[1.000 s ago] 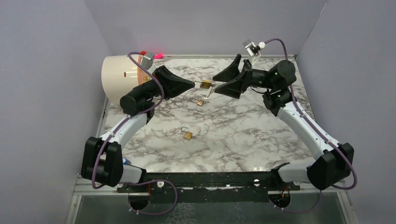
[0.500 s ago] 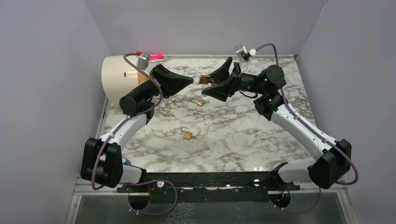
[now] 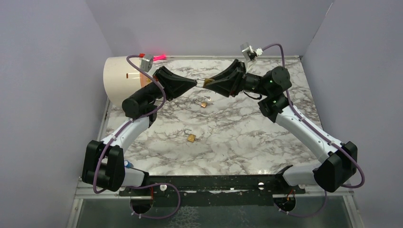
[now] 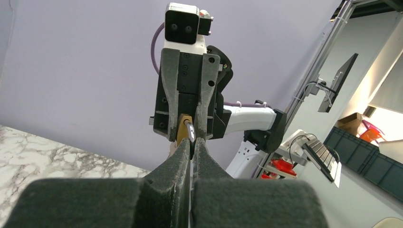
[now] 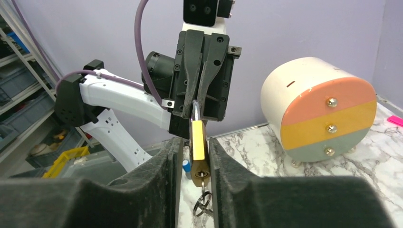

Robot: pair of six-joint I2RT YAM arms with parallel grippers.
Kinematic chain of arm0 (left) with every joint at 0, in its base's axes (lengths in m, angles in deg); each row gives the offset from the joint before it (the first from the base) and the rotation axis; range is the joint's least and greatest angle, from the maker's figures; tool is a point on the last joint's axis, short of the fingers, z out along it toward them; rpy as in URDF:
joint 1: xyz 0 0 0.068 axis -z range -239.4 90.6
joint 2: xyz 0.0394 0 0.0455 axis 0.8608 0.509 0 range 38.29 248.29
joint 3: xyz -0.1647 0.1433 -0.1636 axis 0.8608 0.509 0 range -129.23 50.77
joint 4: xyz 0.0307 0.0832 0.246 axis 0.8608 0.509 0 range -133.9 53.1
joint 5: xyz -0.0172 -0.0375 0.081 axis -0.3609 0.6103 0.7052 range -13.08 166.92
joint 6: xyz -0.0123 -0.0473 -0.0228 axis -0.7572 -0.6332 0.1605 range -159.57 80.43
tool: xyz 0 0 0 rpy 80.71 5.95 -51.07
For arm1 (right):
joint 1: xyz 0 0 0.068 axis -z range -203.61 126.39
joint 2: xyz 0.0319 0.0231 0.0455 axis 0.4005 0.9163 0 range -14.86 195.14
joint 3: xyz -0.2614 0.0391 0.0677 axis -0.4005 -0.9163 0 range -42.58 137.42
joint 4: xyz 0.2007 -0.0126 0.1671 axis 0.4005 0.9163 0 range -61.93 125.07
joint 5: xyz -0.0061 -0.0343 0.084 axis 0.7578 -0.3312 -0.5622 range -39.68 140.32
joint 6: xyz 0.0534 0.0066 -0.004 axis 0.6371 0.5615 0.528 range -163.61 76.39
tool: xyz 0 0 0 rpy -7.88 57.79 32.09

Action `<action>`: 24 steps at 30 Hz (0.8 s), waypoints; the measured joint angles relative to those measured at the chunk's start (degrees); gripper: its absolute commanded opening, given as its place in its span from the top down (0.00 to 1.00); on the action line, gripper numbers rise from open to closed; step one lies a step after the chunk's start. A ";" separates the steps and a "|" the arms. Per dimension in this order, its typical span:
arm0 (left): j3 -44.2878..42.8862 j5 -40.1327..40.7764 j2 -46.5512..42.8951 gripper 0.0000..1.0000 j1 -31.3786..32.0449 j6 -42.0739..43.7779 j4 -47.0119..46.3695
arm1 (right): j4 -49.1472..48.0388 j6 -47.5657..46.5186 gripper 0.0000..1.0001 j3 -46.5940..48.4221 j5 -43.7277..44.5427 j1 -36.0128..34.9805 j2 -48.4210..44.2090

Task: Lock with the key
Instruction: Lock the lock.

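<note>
A brass padlock hangs in the air between both arms, its steel shackle pinched by my left gripper, which is shut on it. In the left wrist view the padlock shows just past the shut left gripper. My right gripper straddles the padlock body; one pad touches it and a narrow gap shows on the other side. A key sits in the keyhole at the padlock's bottom, its ring dangling. From above, the padlock is mostly hidden inside the right gripper.
Two more small brass padlocks lie on the marble table, one below the grippers and one nearer the middle. A cream cylinder with an orange, yellow and grey face stands at the back left. A pink object lies by the back wall.
My right gripper has moved left onto the padlock and its jaws have narrowed round the body. The left gripper has kept hold of the shackle and lifted it slightly.
</note>
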 measured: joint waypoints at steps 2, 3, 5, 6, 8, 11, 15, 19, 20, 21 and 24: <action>0.13 0.00 0.00 1.00 0.00 -0.02 0.00 | -0.17 0.48 0.89 0.02 0.02 0.00 0.02; 0.15 0.00 0.00 1.00 0.00 0.00 0.00 | -0.17 0.63 0.98 0.04 -0.02 0.02 0.02; 0.15 0.02 -0.02 1.00 0.00 0.02 0.00 | 0.00 0.98 0.99 0.17 -0.04 0.02 0.09; 0.15 0.04 -0.04 1.00 0.00 0.02 0.00 | 0.50 1.11 0.99 0.52 -0.09 0.02 0.22; 0.15 0.22 -0.15 1.00 -0.15 0.00 0.00 | 2.23 1.40 0.99 2.10 -0.63 0.04 0.87; -0.02 0.35 -0.31 1.00 -0.52 -0.33 -0.04 | 5.97 1.86 0.99 6.43 -3.41 0.44 2.97; -2.71 -2.36 0.46 0.84 -0.81 -3.89 -0.04 | 9.46 3.02 0.99 11.17 -8.48 1.60 5.62; -6.64 -7.30 2.29 0.75 -0.74 -8.63 -0.04 | 14.73 1.92 0.99 15.32 -11.65 1.99 6.93; -7.41 -8.41 2.56 0.75 -0.63 -9.38 -0.04 | 15.93 1.42 0.99 15.82 -12.04 1.88 7.10; -8.07 -9.81 2.64 0.75 -0.57 -10.45 -0.04 | 17.46 0.98 0.99 16.33 -12.59 1.88 7.21; -8.63 -12.31 2.64 0.81 -0.52 -11.76 -0.07 | 20.48 0.04 0.99 16.98 -13.99 1.79 7.30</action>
